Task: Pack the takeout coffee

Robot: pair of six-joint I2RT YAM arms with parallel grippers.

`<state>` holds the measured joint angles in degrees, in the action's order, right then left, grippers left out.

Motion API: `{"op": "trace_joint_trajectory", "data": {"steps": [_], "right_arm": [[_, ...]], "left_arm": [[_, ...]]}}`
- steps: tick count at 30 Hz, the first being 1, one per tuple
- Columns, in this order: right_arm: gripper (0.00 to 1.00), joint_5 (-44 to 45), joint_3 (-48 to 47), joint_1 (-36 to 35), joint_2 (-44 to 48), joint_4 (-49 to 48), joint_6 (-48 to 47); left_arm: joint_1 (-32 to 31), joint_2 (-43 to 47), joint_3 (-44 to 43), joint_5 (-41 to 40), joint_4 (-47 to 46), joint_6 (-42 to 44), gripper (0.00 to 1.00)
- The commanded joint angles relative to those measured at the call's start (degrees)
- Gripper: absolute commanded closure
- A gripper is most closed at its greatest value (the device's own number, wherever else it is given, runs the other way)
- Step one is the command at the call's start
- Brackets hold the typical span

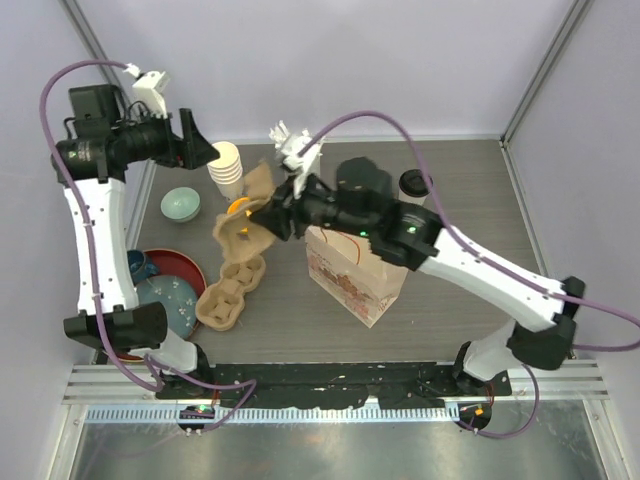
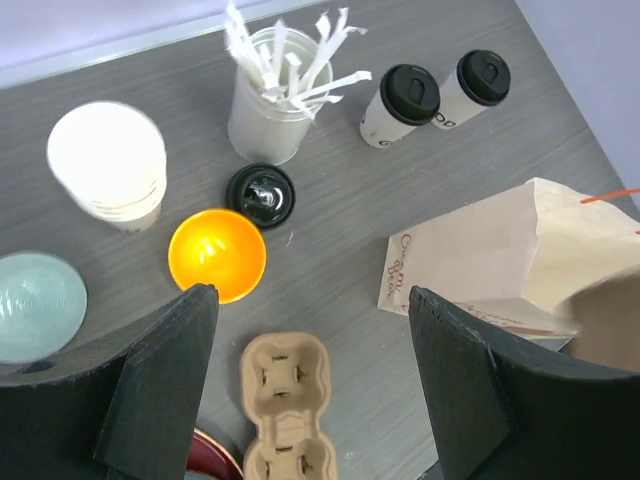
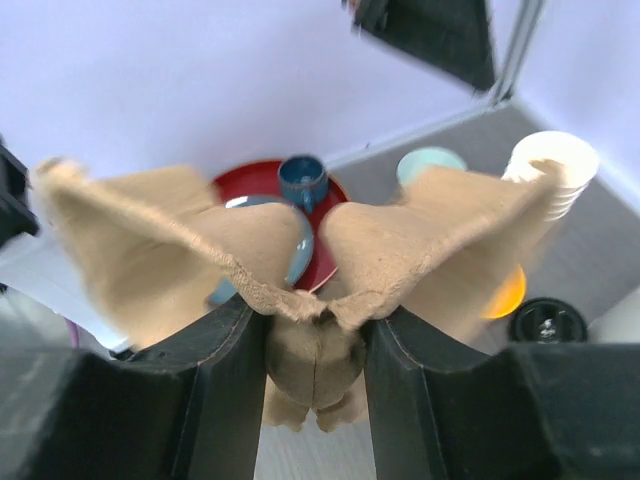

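Takeout coffee (image 2: 405, 103) stands upright at the back of the surface (image 2: 330, 230), beyond the paper bag (image 2: 470, 260).
Both white cups, side by side, have their long axes vertical and black lids facing up. Left pincer (image 2: 310, 300) hangs above, spread wide and empty; right pincer (image 3: 312, 330) clamps the centre ridge of a lifted cardboard cup carrier (image 3: 200, 240).

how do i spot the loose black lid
Find the clear plastic cup of white paper sticks at the grey table's back. Between it and the orange bowl lies the round black plastic lid. Unlike the lids on the two white paper cups, it has no cup beneath.
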<state>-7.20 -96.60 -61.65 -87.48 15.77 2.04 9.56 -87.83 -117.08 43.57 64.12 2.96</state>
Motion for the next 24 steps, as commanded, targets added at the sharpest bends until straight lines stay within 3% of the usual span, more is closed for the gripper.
{"op": "trace_joint_trajectory", "data": {"steps": [1, 3, 9, 11, 14, 18, 24], "right_arm": [[0.56, 2.2, 2.8, 2.8, 10.5, -5.4, 3.2], [0.56, 5.1, 3.4, 5.2, 12.8, -4.2, 2.7], [0.58, 16.1, 4.0, 14.8, 20.3, 1.2, 0.6], [0.59, 18.7, 4.2, 17.8, 21.8, 2.9, 0.1], [0.59, 19.0, 6.6, 24.9, 24.5, 3.7, 0.3], [0.6, 16.4, 10.6, 34.6, 26.4, 4.4, 2.3], [0.6, 11.4, 17.0, 49.7, 27.2, 3.4, 5.9]], "left_arm": [[-12.4, -4.1, -6.2, -8.7, 1.7, 4.8, 0.2], [-19.8, -7.6, -8.8, -10.5, 5.3, 8.1, 0.2], [-30.5, -14.6, -19.5, -10.9, 6.6, 13.9, 0.19], [-34.1, -16.1, -21.0, -11.8, 8.1, 19.5, 0.18], [-40.6, -15.8, -18.1, -10.5, 7.7, 28.2, 0.14], [-44.1, -15.2, -13.3, -10.3, 5.1, 35.1, 0.05], [-48.6, -21.1, -17.8, -11.8, 7.2, 42.6, 0.0]]}}
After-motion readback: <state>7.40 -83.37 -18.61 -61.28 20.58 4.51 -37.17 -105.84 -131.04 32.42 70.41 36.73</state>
